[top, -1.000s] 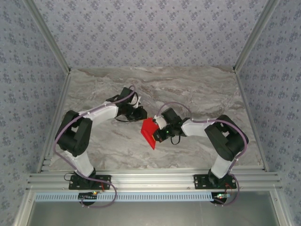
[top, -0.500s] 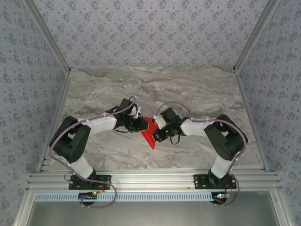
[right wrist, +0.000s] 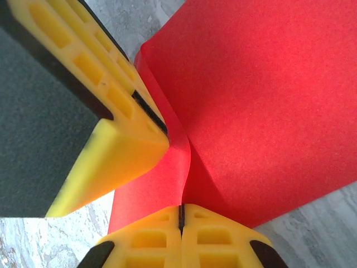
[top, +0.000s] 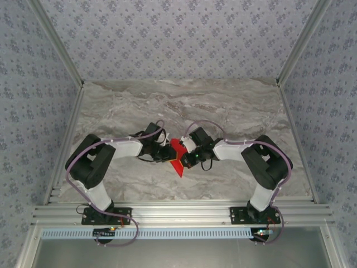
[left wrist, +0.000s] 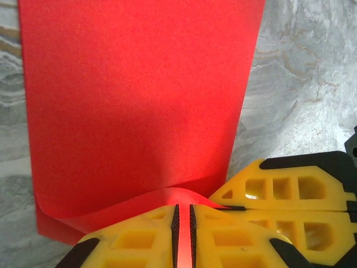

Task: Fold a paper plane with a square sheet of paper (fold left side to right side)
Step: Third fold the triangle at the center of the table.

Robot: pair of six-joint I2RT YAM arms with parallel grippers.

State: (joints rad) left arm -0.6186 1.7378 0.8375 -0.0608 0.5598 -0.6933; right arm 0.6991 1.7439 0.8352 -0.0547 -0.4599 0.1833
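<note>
The left tool (left wrist: 184, 215) is pinched almost shut, and a thin red edge shows in the slit between its yellow pads: it is moving over the fold of the red sheet (left wrist: 139, 95) at the rim nearest it. Just to its side, nearly touching, the right tool (left wrist: 223, 204) lies with its fingers pressed together. From that tool's own camera, the right tool (right wrist: 180, 215) is closed tight on the same rim, and a raised fold of the paper runs straight down into the seam of its pads. The left tool (right wrist: 164, 133) comes in beside it at a slant, tip to tip.

Between the two tips the rim curls up off the counter (left wrist: 301, 89) in a small hump. Ahead of both tools the rest of the sheet spreads out smooth and seems to lie flat on the grey marbled top.

Seen from above, the left tool (top: 166, 154) and right tool (top: 188, 158) meet around the red sheet (top: 178, 166), which tapers to a point behind them, toward the bases. The left arm (top: 92, 162) and right arm (top: 265, 162) mirror each other, with elbows thrown wide to the outside, forearms angled inward and wrists dipped low to the counter (top: 223, 106).
</note>
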